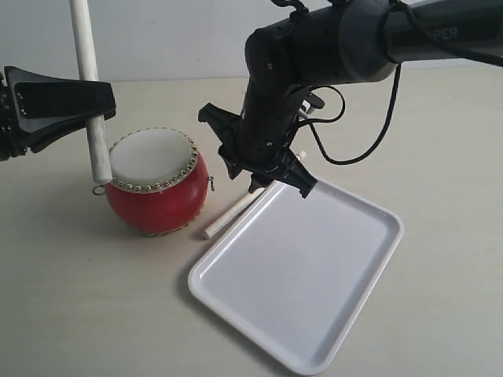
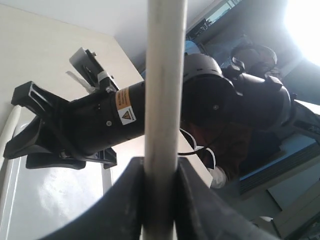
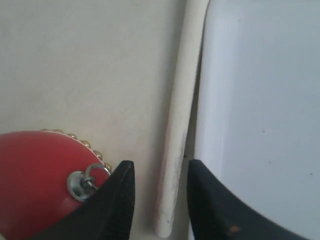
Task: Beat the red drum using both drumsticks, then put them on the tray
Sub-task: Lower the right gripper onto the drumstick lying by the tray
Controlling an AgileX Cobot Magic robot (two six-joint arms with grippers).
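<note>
The red drum (image 1: 157, 188) stands on the table, cream skin up. My left gripper (image 1: 96, 110) is shut on one drumstick (image 1: 86, 78), holding it upright with its lower end beside the drum's left rim. In the left wrist view that drumstick (image 2: 162, 100) rises between the closed jaws of the left gripper (image 2: 160, 200). The other drumstick (image 1: 232, 214) lies on the table between the drum and the tray (image 1: 299, 267), along the tray's rim. My right gripper (image 1: 267, 171) hangs over it. In the right wrist view the right gripper (image 3: 160, 172) is open, one finger on each side of the drumstick (image 3: 180, 125), beside the drum (image 3: 35, 175) and the tray (image 3: 260, 100).
The right arm's black body (image 1: 314, 55) and its cable (image 1: 369, 133) reach over the table behind the tray. The right arm (image 2: 125, 117) also crosses the left wrist view. Bare beige tabletop (image 1: 71, 298) lies in front of the drum.
</note>
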